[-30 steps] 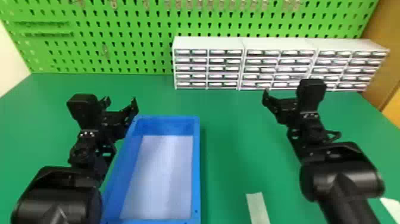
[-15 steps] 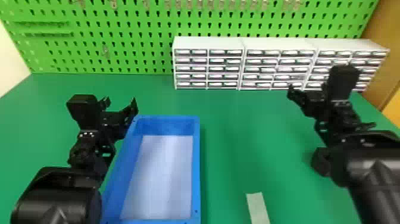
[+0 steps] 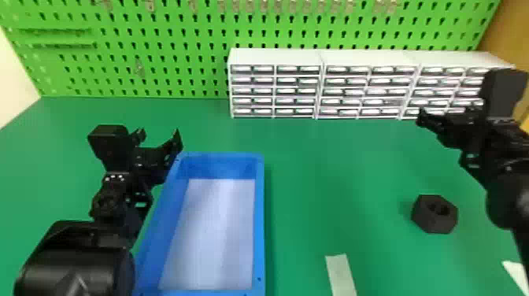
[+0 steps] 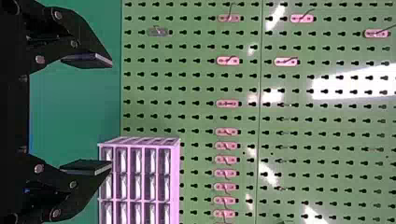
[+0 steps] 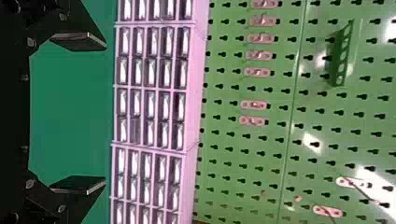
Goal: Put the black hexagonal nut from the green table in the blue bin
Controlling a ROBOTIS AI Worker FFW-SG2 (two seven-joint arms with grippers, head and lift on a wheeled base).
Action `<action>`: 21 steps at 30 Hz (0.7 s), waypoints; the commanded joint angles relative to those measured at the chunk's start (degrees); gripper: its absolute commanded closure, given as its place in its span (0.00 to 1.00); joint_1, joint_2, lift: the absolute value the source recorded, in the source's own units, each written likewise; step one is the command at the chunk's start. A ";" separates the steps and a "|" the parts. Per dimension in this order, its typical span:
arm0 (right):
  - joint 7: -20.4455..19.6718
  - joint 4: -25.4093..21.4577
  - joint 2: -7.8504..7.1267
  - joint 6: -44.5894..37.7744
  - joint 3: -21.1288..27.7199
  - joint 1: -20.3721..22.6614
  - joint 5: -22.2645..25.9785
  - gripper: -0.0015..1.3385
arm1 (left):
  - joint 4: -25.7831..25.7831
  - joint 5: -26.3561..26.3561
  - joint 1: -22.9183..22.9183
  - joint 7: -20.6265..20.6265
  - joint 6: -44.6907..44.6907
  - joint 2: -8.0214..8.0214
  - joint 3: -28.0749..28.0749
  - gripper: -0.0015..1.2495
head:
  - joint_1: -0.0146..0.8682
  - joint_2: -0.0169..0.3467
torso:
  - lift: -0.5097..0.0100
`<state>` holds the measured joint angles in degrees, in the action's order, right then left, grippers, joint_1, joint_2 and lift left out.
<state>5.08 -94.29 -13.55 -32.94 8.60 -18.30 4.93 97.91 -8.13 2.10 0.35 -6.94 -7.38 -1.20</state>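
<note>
Black two-fingered right pincer (image 5: 105, 113) is gaping wide, needing level descent astride opposite flats of black hexagonal nut (image 3: 427, 221).

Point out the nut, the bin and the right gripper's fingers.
Nut (image 3: 428, 222): head view, on its front side.
Bin (image 3: 260, 220): head view, on its right rim.
Fingers (image 5: 79, 42): right wrist view, on one finger's pad.
</note>
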 commanded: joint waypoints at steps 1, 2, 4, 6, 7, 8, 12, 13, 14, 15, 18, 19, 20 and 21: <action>0.98 -0.64 -1.48 -5.11 0.98 -0.33 0.96 0.20 | 0.00 0.05 0.01 0.00 0.00 0.00 -0.03 0.38 | 0.79 0.19 | 0.79; 1.16 -0.81 -1.83 -6.26 0.98 -0.33 1.22 0.20 | 0.00 0.05 0.01 0.00 0.00 0.00 -0.03 0.38 | 0.79 0.19 | 0.79; 1.69 -1.25 -2.53 -8.54 0.98 -0.33 1.31 0.20 | 0.00 0.14 0.01 0.00 0.00 -0.09 -0.03 0.38 | 0.79 0.19 | 0.79; 1.86 -1.34 -3.23 -10.39 0.89 -0.33 2.19 0.20 | 0.09 0.14 0.01 0.00 0.00 -0.09 -0.03 0.38 | 0.79 0.19 | 0.79; 2.13 -1.34 -3.59 -11.18 0.89 -0.42 2.54 0.20 | 0.00 0.14 0.01 0.00 0.00 -0.09 -0.03 0.38 | 0.79 0.19 | 0.79; 2.30 -1.34 -3.85 -12.32 0.98 -0.59 2.72 0.20 | 0.00 0.22 0.01 0.00 0.00 -0.09 -0.12 0.38 | 0.79 0.19 | 0.79; 3.80 -1.34 -4.90 -16.72 1.51 -1.12 3.07 0.20 | 0.00 0.22 0.10 -0.09 0.00 0.00 -0.12 0.38 | 0.79 0.19 | 0.79; 4.15 -1.34 -5.17 -17.33 1.60 -1.12 3.16 0.20 | 0.00 0.22 0.01 0.00 0.00 -0.09 -0.12 0.38 | 0.79 0.19 | 0.79; 4.32 -1.34 -5.34 -18.39 1.69 -1.21 3.33 0.20 | 0.00 0.22 0.10 -0.09 0.00 -0.09 -0.12 0.38 | 0.79 0.19 | 0.79; 5.03 -1.34 -5.61 -19.88 1.77 -1.56 3.51 0.20 | 0.00 0.22 0.01 0.00 -0.09 -0.09 -0.03 0.38 | 0.79 0.19 | 0.79; 6.17 -1.34 -6.22 -24.54 1.95 -2.35 2.80 0.20 | 0.00 0.22 0.01 0.00 -0.09 -0.09 -0.12 0.38 | 0.79 0.19 | 0.79; 6.70 -1.25 -6.40 -25.68 1.86 -2.62 1.93 0.20 | 0.00 0.22 0.01 -0.09 -0.09 -0.09 -0.03 0.38 | 0.79 0.19 | 0.79; 7.40 -1.16 -6.57 -27.09 1.77 -2.97 0.78 0.20 | 0.00 0.22 0.01 -0.09 -0.09 -0.09 -0.12 0.38 | 0.79 0.19 | 0.79; 8.10 -1.07 -6.57 -28.05 1.86 -3.23 -0.01 0.20 | 0.00 0.31 0.01 0.00 -0.09 -0.09 -0.12 0.38 | 0.79 0.19 | 0.79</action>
<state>11.79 -95.62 -19.62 -56.29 10.44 -20.48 7.55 97.91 -7.91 2.13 0.30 -7.01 -7.47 -1.27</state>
